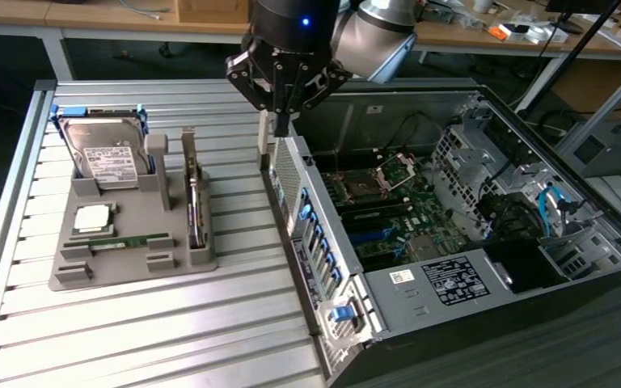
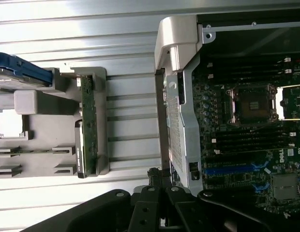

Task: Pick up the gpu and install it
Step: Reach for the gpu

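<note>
The claw (image 1: 279, 121), clenched and empty, hung over the computer case (image 1: 289, 174) edge; the gpu (image 1: 192, 194) stood edgewise in its grey holder (image 1: 127, 259) toward the exterior view's left, lengthwise parallel to that edge.

I am watching through two cameras. The exterior one is sitting high up and off the arm (image 1: 381, 32), looking down at a slant across the slatted table (image 1: 127, 323), far enough back that it is taking in the grey parts tray (image 1: 127, 271) on the exterior view's left and most of the open computer case (image 1: 397, 311) on the exterior view's right. The wrist one is riding on the arm and pointing almost straight down from much closer. Both are sharing the strip where tray meets case: the graphics card (image 2: 87, 125) standing on edge, the case's rear wall (image 2: 181, 140) and the processor socket (image 2: 251, 104).
</note>
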`<state>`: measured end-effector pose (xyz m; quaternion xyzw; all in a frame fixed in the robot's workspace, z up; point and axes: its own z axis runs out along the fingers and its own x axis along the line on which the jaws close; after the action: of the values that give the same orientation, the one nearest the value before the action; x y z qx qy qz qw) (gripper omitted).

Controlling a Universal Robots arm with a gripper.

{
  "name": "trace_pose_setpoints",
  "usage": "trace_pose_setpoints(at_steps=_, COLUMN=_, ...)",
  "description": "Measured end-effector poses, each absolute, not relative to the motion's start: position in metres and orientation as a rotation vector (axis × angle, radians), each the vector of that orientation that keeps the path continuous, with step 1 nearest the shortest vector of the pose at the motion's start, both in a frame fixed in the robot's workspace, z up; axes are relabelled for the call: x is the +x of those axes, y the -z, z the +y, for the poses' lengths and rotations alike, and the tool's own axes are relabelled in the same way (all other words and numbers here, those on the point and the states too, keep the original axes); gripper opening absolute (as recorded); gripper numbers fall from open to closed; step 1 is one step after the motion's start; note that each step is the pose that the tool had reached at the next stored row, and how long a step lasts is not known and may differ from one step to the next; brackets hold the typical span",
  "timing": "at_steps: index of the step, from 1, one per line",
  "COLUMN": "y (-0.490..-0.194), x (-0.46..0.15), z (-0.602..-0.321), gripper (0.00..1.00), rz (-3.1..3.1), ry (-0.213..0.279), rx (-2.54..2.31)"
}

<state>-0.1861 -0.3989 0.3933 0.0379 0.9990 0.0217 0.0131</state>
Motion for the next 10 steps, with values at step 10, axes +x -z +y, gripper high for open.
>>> trace_pose_setpoints(at_steps=10, y=-0.3933, x=-0.1933, z=-0.3989, gripper=0.1, rz=3.113, ry=-0.068, rx=0.118)
